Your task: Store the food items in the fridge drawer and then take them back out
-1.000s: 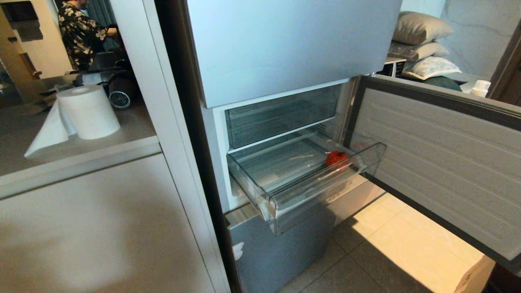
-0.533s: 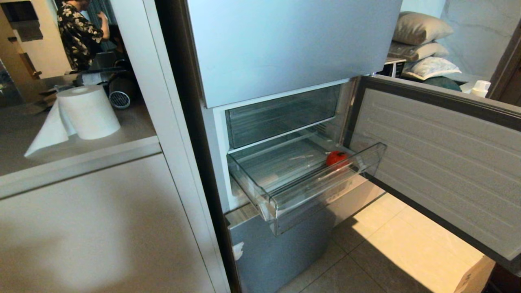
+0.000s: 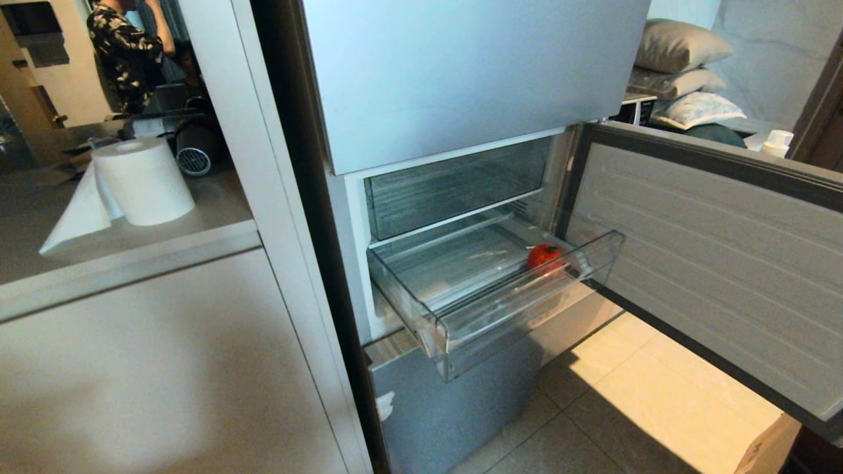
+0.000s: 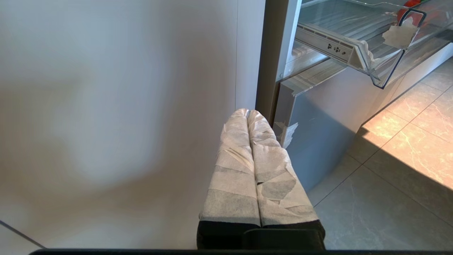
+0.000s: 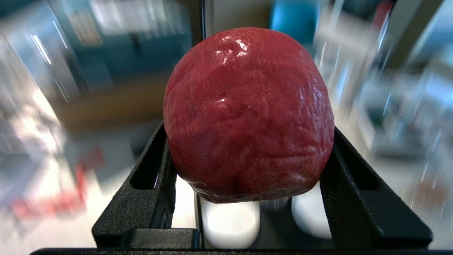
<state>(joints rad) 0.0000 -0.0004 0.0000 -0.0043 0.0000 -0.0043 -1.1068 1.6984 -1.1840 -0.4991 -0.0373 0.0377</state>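
head view, left to right: paper towel roll (image 3: 141, 181) on the counter, then the clear ribbed fridge drawer (image 3: 461, 316) pulled out, one small red tomato (image 3: 544, 255) at its right end. my left pincer (image 4: 247, 117) hangs pressed shut, paper-wrapped. my right pincer (image 5: 247, 148) clamps a wrinkled, glossy dark-red fruit (image 5: 247, 113).

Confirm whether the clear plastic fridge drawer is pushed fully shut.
No: the clear plastic fridge drawer juts out of the fridge, one red piece inside.
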